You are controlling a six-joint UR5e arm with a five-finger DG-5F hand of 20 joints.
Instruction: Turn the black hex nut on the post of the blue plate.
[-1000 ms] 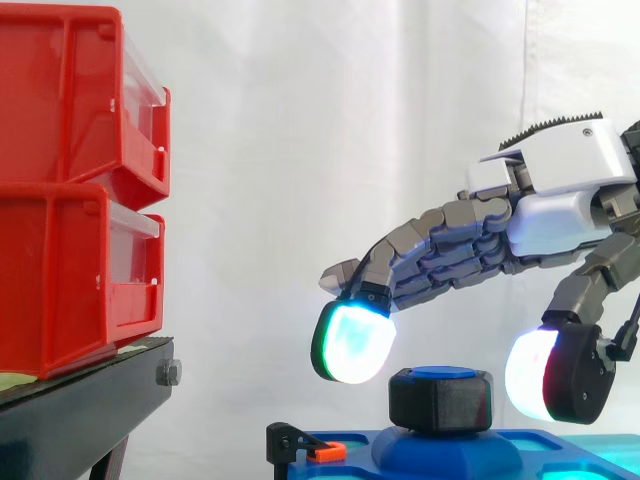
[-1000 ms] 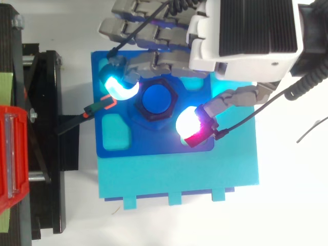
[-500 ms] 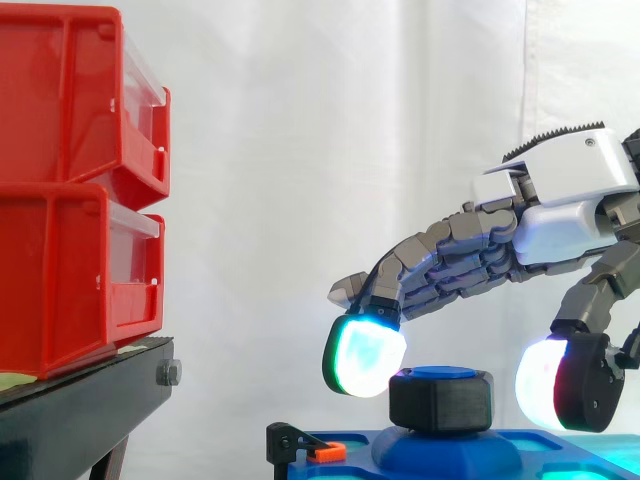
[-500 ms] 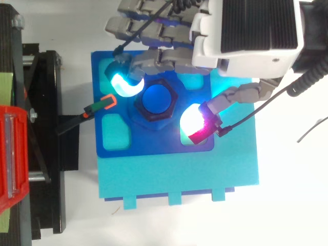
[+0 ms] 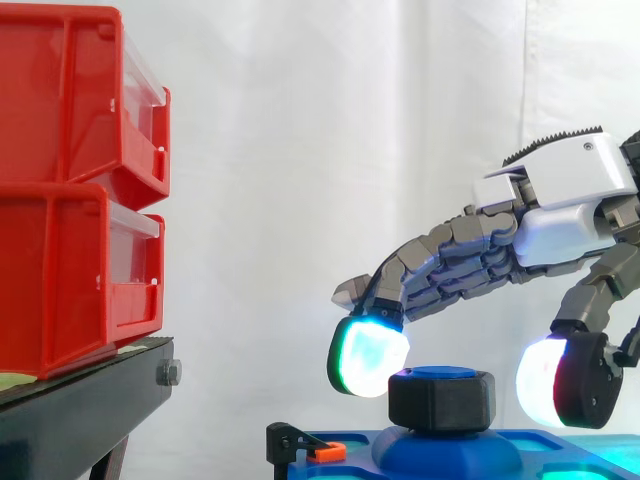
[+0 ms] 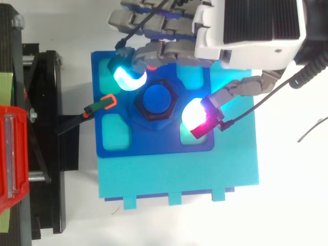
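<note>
Looking level across the work, we see the hand spread wide above the black hex nut; the nut sits on the post of the blue plate; one glowing fingertip hangs at its upper left edge, the thumb pad stands apart on its right; we cannot tell whether the fingertip touches.

Two red bins, one black stand, one blue plate, one black hex nut, one hand.
</note>
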